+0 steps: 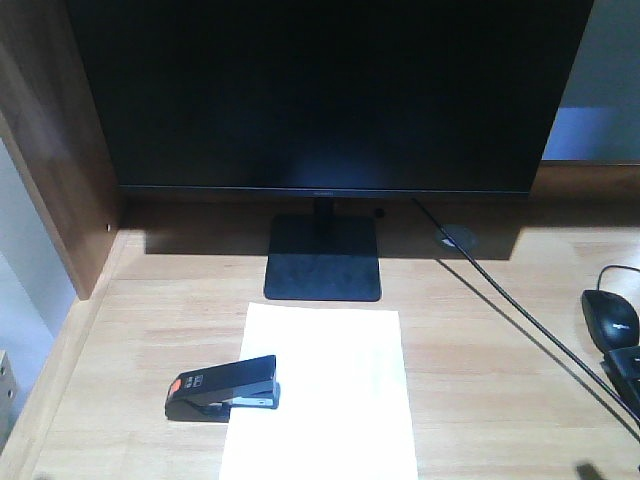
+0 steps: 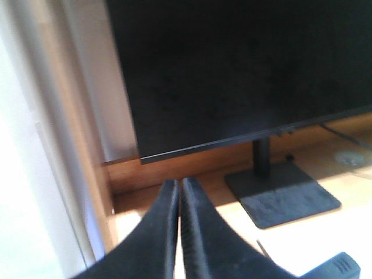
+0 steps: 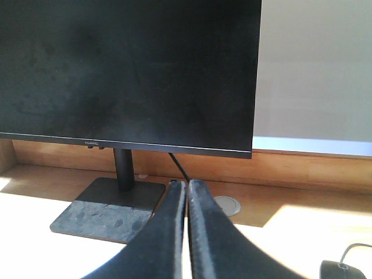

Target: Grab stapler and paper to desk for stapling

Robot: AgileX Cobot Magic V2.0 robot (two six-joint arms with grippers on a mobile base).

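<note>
Light plank-jointed wood forms the table (image 1: 500, 380), and we record the following on it. We find the paper (image 1: 325, 395), a plain white sheet, lying flat in front of the monitor base (image 1: 323, 258), its far edge just short of that base and its near edge running out of the front view. We find the stapler (image 1: 222, 388), black with an orange patch at its left end, resting at the paper's left edge; its right end overlaps the sheet and its left end sits on bare wood. Behind both stands a dark, unlit monitor (image 1: 325, 90) on a black stand. A black cable (image 1: 520, 325) runs diagonally from beneath the screen toward the right front, passing a round grey grommet (image 1: 458, 238). At the right edge we note a black mouse (image 1: 610, 318) and, just in front of it, the corner of another black item that we cannot identify. A darker wooden side panel (image 1: 50, 150) borders the table on the left. From the left wrist view, the left gripper (image 2: 180, 192) has its fingers pressed together with nothing between them, pointing toward the table's left rear area. From the right wrist view, the right gripper (image 3: 187, 192) is likewise closed and empty, pointing at the monitor's lower right portion.
</note>
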